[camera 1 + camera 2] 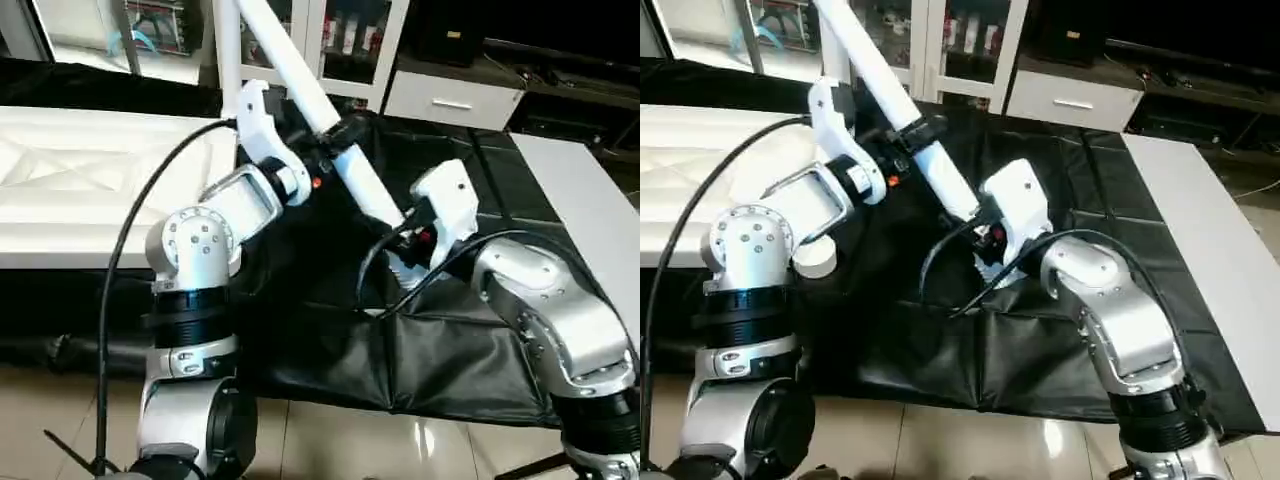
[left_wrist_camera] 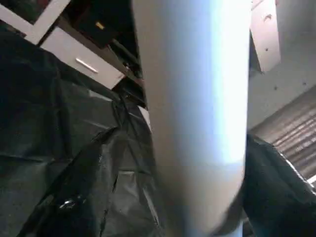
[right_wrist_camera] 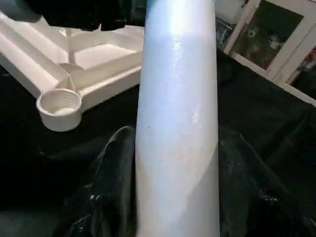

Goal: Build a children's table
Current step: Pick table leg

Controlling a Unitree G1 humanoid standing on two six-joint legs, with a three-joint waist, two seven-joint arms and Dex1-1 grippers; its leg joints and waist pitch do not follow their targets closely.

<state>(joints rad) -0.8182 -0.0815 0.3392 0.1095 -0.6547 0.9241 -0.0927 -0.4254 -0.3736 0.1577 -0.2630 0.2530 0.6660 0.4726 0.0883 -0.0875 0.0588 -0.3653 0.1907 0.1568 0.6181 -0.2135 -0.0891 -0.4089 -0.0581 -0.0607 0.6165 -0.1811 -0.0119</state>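
The white tabletop (image 1: pixel 70 180) lies upside down at the left, ribbed underside up. One round corner socket (image 3: pixel 59 106) shows near its edge. A long white leg (image 1: pixel 300 80) slants from the upper left down toward the middle, off the tabletop. My left gripper (image 1: pixel 330 135) straddles the leg about midway along it. My right gripper (image 1: pixel 985 232) is shut on the leg's lower end, with a black finger (image 3: pixel 111 187) pressed against each side of the tube. The leg runs straight up the middle of both wrist views (image 2: pixel 197 123).
Black cloth (image 1: pixel 450 350) covers the work surface around the arms. A white cabinet with glass doors (image 1: pixel 340 40) and a white drawer unit (image 1: pixel 450 100) stand behind. A white panel (image 1: pixel 590 210) lies at the right edge. Tiled floor (image 1: pixel 330 440) shows below.
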